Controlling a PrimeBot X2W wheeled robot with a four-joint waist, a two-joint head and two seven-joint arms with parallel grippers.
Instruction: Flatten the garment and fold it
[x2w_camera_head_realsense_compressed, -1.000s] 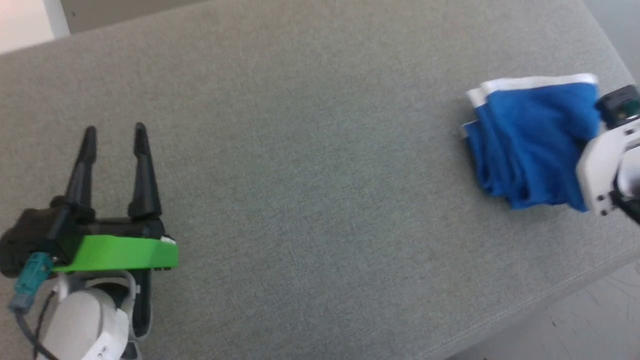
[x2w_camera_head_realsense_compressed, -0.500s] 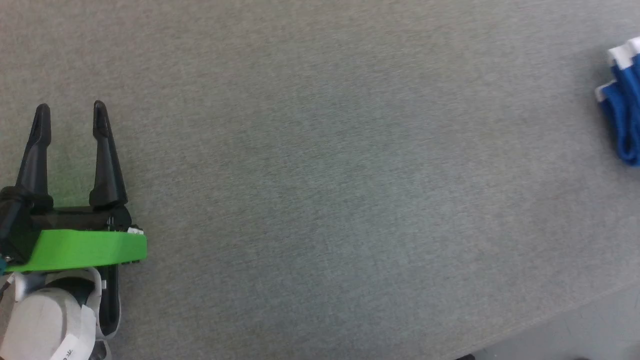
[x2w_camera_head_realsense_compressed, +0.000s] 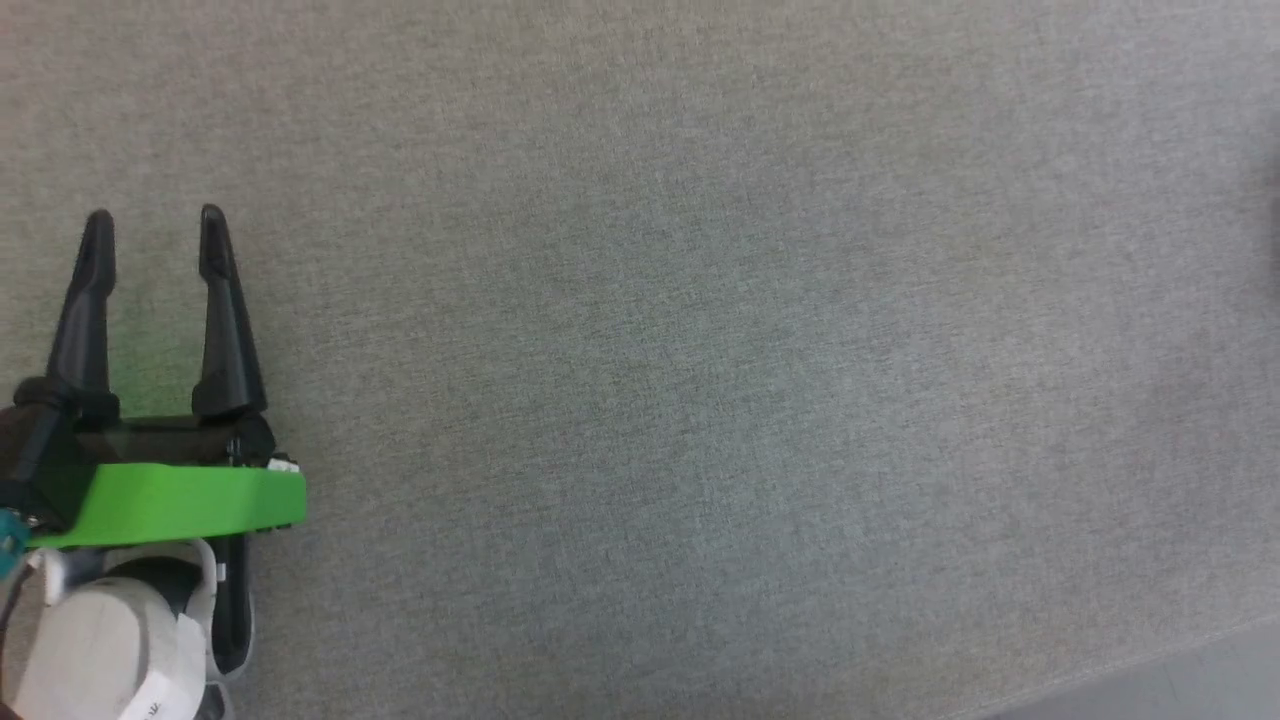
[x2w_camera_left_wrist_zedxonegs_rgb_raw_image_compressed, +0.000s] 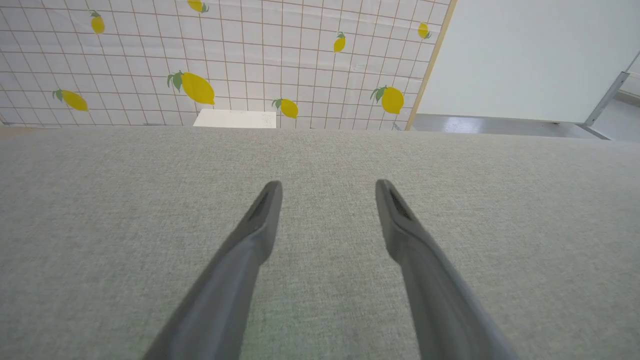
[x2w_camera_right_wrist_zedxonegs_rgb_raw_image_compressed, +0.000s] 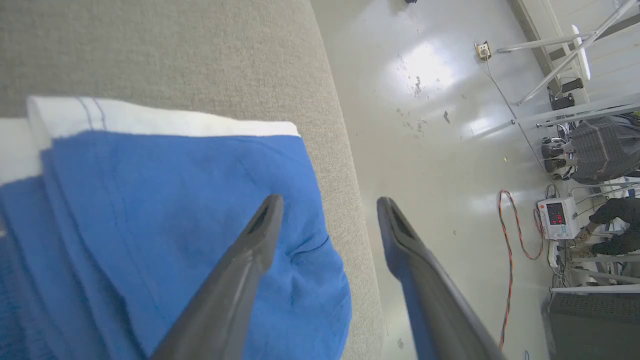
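The garment (x2w_camera_right_wrist_zedxonegs_rgb_raw_image_compressed: 165, 220), royal blue with a white band along its far edge, lies folded in layers at the grey table's edge in the right wrist view. My right gripper (x2w_camera_right_wrist_zedxonegs_rgb_raw_image_compressed: 327, 205) hovers over its corner, open, nothing between its fingers; one finger is over the cloth, the other over the floor beyond the edge. My left gripper (x2w_camera_head_realsense_compressed: 155, 225) rests open at the left of the head view over bare grey cloth (x2w_camera_head_realsense_compressed: 650, 350), empty. In the left wrist view its fingers (x2w_camera_left_wrist_zedxonegs_rgb_raw_image_compressed: 260, 220) stand wide apart.
The grey fabric table (x2w_camera_left_wrist_zedxonegs_rgb_raw_image_compressed: 320, 160) ends near a lemon-print tiled wall (x2w_camera_left_wrist_zedxonegs_rgb_raw_image_compressed: 200, 60) with a white box (x2w_camera_left_wrist_zedxonegs_rgb_raw_image_compressed: 235, 119). Beyond the table's rounded edge lies glossy floor (x2w_camera_right_wrist_zedxonegs_rgb_raw_image_compressed: 430, 125) with cables (x2w_camera_right_wrist_zedxonegs_rgb_raw_image_compressed: 510, 225), a small meter (x2w_camera_right_wrist_zedxonegs_rgb_raw_image_compressed: 557, 217) and seated people's legs (x2w_camera_right_wrist_zedxonegs_rgb_raw_image_compressed: 600, 150).
The head camera has turned left, so the garment and right arm slid out of its picture. The left gripper keeps its open pose.
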